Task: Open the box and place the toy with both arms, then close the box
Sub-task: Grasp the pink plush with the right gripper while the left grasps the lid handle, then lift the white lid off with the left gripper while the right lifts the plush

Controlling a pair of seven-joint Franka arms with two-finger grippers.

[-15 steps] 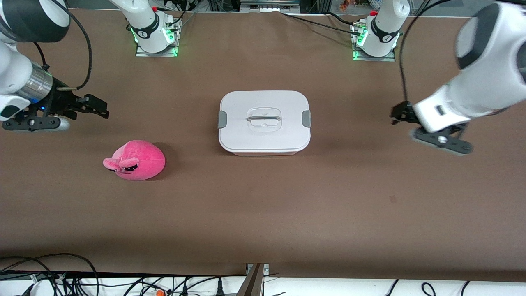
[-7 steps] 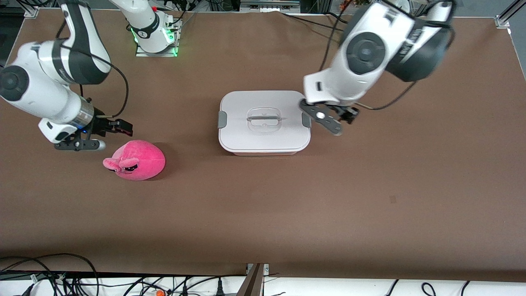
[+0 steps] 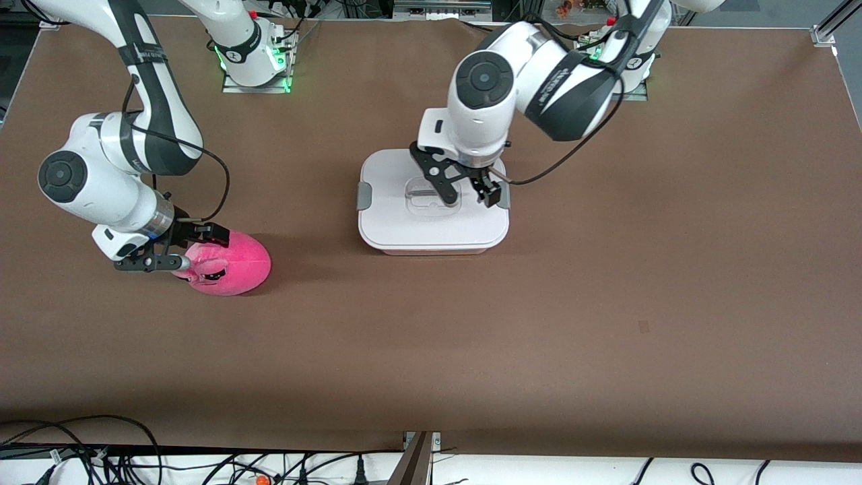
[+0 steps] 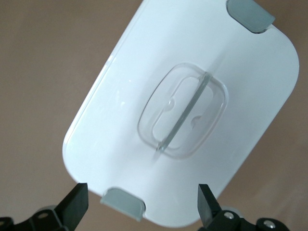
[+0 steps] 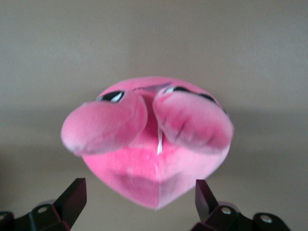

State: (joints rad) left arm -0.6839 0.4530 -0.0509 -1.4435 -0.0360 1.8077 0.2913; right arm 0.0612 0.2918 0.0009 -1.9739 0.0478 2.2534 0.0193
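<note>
While both claws hang spread wide and empty, my left gripper [image 3: 470,192] hovers over the box [image 3: 433,202], above its white lid [image 4: 183,113] and clear recessed handle [image 4: 185,115], grey clips [image 4: 122,202] at each short end. Box shut, mid-table. My right gripper [image 3: 180,248] sits low over the toy [image 3: 229,263], pink plush, ears [image 5: 106,125] toward it, lying toward the right arm's end, well apart from the box.

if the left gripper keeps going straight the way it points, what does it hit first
Most likely the box's white lid, near the clear handle rather than the grey clip at its edge. The left gripper is open above it; how high is unclear.
</note>
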